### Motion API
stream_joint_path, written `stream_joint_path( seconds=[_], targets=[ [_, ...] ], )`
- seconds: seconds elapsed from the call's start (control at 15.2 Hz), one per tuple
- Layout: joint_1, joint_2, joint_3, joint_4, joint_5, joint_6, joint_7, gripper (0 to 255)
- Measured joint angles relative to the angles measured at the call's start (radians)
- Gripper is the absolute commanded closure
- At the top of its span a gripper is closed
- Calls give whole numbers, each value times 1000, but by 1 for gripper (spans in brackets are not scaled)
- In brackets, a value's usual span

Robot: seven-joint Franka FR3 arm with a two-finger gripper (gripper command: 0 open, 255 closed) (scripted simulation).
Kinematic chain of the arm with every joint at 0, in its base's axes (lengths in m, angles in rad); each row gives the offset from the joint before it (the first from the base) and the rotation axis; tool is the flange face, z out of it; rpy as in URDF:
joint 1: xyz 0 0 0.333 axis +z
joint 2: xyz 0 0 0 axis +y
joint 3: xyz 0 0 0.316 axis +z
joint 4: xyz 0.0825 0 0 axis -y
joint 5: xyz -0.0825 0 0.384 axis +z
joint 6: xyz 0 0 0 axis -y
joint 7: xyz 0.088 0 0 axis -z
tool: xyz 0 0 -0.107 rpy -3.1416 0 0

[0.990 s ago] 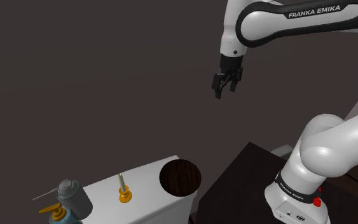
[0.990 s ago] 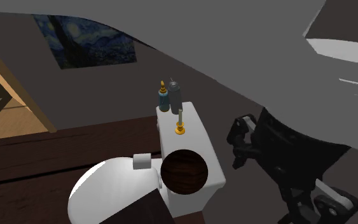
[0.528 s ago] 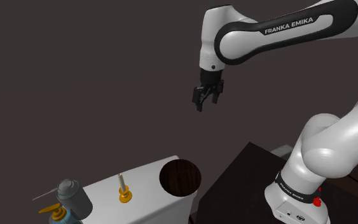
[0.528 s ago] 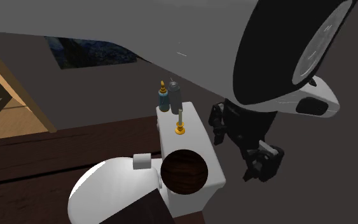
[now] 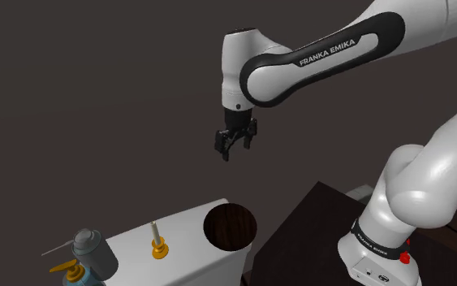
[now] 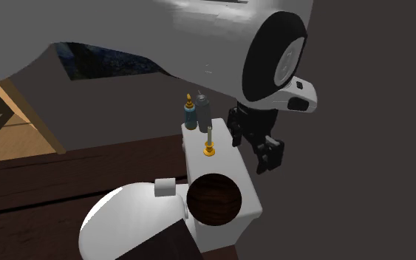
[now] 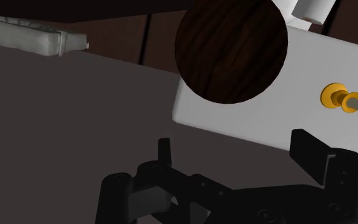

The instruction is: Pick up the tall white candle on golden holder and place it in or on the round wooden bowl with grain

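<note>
So at this point the black two-finger claw [image 5: 228, 153] was hanging up in the air with its fingers spread apart and nothing between them. The tall pale candle on its golden holder [image 5: 156, 238] stood well below the claw and off to one side, on the white toilet tank lid [image 5: 187, 244]. The round dark wooden bowl [image 5: 230, 227] sat on the same lid, almost straight under the claw and nearer to it than the candle.

My take on doing the approach right: I'd travel across past the bowl first and only then come down, rather than cutting diagonally over its rim. The candle was skinny and upright, so I'd line the fingers up either side of the stick, fairly low near the holder, and close gently, since one nudge could probably tip it.

On the far side of the candle from the claw stood a grey spray bottle [image 5: 93, 252] and a blue bottle with a gold pump [image 5: 74, 273], close together, so overshooting looked risky.
</note>
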Motion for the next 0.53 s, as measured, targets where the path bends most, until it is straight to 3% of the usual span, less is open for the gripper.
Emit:
stream_joint_path(
  seconds=[0.53],
  targets=[
    [49, 254, 103, 141, -49, 110, 151, 0]
  ],
)
